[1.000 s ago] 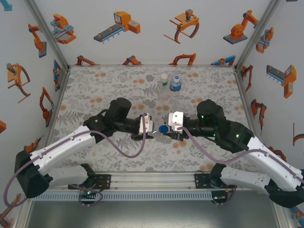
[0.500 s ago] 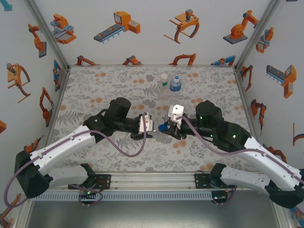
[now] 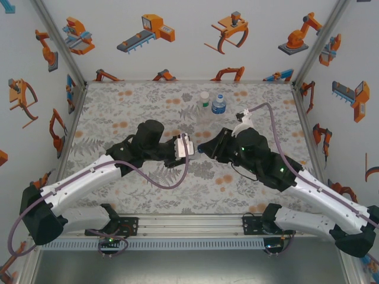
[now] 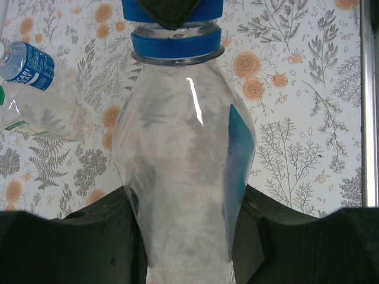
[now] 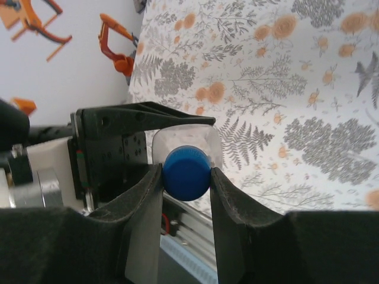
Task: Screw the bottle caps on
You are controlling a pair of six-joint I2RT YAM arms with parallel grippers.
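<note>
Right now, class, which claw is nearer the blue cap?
Right. The right claw is shut on the blue cap itself; the left claw grips the bottle by its body, below the neck.

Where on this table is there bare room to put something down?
Bare cloth fills the far left corner, between the left wall and the left arm. Another patch lies at the front middle, between both arms and the rail. Crowded: the centre, where fingers pinch a blue cap on a held bottle, and the far edge by two more bottles.
</note>
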